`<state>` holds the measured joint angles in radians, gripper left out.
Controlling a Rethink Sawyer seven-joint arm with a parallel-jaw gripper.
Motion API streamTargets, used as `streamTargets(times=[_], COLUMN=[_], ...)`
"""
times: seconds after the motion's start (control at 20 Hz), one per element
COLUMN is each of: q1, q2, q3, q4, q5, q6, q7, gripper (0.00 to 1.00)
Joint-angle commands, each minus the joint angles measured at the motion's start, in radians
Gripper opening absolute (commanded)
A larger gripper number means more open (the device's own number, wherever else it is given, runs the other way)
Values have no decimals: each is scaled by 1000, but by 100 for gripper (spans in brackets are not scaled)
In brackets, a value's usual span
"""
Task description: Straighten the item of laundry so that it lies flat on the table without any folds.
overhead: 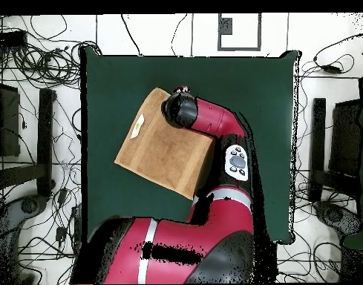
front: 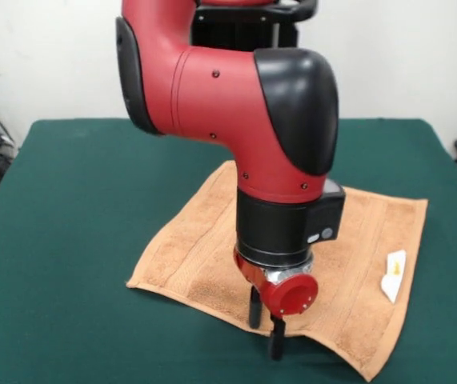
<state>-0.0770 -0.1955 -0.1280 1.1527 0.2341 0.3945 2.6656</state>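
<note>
Orange-tan towel (front: 204, 240) spread flat, gripper (front: 265, 326) at its edge

The arm (front: 212, 96) is built of glossy red shells dotted with small dark screws and capped in black. A black cylindrical wrist (front: 280, 228) is fitted above a red round cap (front: 290, 294).

Bright even indoor light, soft shadows, mild glare on arm (front: 212, 88), slight blur
</note>
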Motion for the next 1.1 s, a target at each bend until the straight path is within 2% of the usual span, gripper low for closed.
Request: streamTargets(times=[0.05,0.3,0.55,1.1], q1=[75,105,123,124], q2=[-43,-60,-33,-32], q3=[27,9,-9,-9], q4=[109,114,94,131], q5=[49,75,98,131], q6=[58,93,66,13], q7=[181,215,230,194], gripper=[100,100,100,100])
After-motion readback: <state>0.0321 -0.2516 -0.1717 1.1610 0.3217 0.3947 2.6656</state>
